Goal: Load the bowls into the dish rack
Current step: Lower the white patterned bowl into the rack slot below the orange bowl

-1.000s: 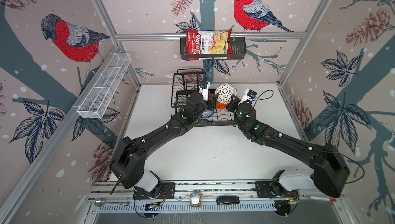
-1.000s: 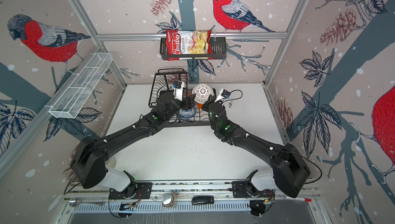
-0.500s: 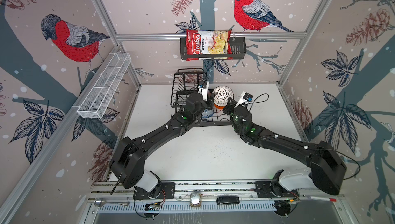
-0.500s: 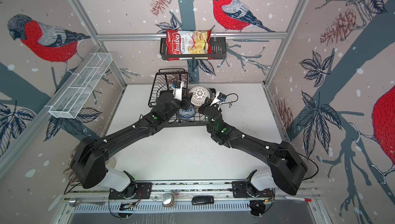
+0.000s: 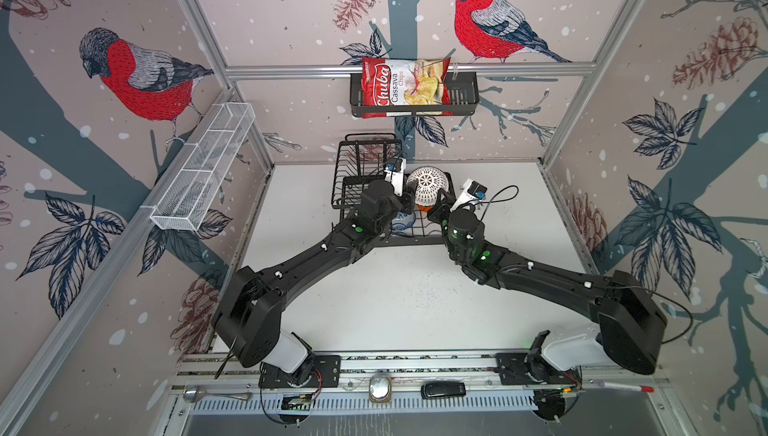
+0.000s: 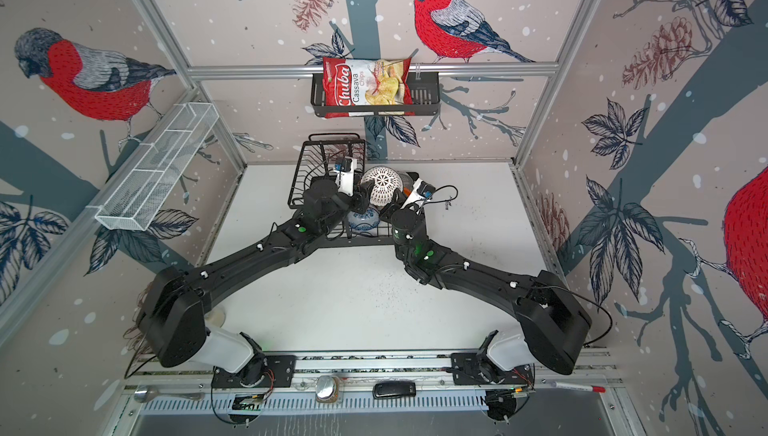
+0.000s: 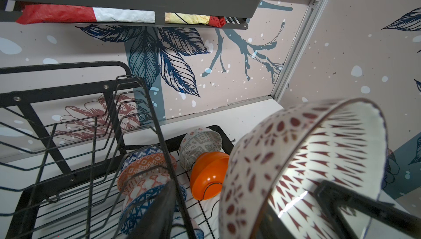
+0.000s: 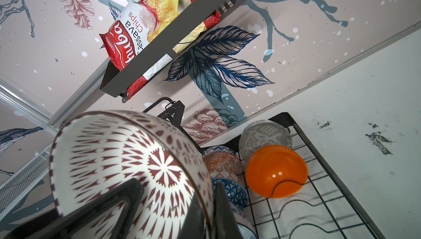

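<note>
white porcelain under a rust-red lattice, tipped on edge above the dish rack (image 5: 419,241): lattice-patterned bowl (image 5: 428,185), eased a touch leftward over the last second, toward the middle. pinched at the rim by the right gripper (image 8: 175,194), one finger inside, one outside, clenched tight. met there by the left gripper (image 7: 246,187), narrower than a second ago, fingers either side of the bowl wall; clamped or merely close, cannot tell. looks like a handover, or a two-handed steer into a slot. probably the last one to load: plain orange bowl (image 8: 275,171), grey-white patterned bowl (image 8: 264,137), orange-white patterned bowl (image 8: 223,162), blue triangle-patterned bowl (image 8: 232,192) and blue-white floral bowl (image 6: 363,218) already down in the base tray. below, white tabletop (image 5: 395,288), scuffed with dark marks beside the rack. around, bullfinch wallpaper on an aluminium frame, a chips bag (image 5: 403,86) in a black wall basket, a white mesh shelf (image 5: 199,172) off to the left.
</note>
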`<state>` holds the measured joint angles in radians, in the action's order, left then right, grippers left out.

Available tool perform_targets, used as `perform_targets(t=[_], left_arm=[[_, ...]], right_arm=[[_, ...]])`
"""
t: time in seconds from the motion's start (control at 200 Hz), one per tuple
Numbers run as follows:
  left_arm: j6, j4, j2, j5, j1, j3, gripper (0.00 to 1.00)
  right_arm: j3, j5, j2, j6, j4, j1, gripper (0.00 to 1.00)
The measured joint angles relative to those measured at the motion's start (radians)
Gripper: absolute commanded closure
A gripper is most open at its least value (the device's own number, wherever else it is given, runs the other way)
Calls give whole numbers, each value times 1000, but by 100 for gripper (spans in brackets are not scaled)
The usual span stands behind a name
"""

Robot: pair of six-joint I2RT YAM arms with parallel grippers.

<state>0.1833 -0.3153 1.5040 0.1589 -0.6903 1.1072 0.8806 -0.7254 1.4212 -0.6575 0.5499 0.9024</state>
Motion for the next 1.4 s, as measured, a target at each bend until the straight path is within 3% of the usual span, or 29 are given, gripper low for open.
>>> perform_targets(t=[0.27, 0.37, 0.455, 0.555, 0.755, 0.971, 1.146, 1.361, 1.401], left_arm=[[-5, -12, -23, 1, 0, -27, 100], [-7, -14, -35, 7, 0, -38, 100], [-8, -15, -44, 11, 0, -47, 100], [-6, -16, -47, 23, 0, -50, 100], [-8, -18, -44, 25, 1, -50, 100], [-8, -19, -44, 27, 1, -50, 100], [-8, -21, -40, 27, 3, -47, 100], [-8, -22, -37, 27, 4, -45, 100], [-8, -22, -38, 27, 5, -45, 93]], right_arm=[[36, -6, 14, -23, -14, -2, 75], [43, -22, 16, -27, -22, -9, 73], [48, -21, 16, -30, -22, -11, 74], [49, -14, 21, -29, -21, -14, 91], [71, 3, 52, -29, -37, -45, 91], [103, 34, 54, -115, -172, -159, 83], [155, 170, 106, -196, -328, -278, 62], [198, 336, 186, -232, -434, -301, 44], [212, 348, 199, -232, -451, -303, 41]])
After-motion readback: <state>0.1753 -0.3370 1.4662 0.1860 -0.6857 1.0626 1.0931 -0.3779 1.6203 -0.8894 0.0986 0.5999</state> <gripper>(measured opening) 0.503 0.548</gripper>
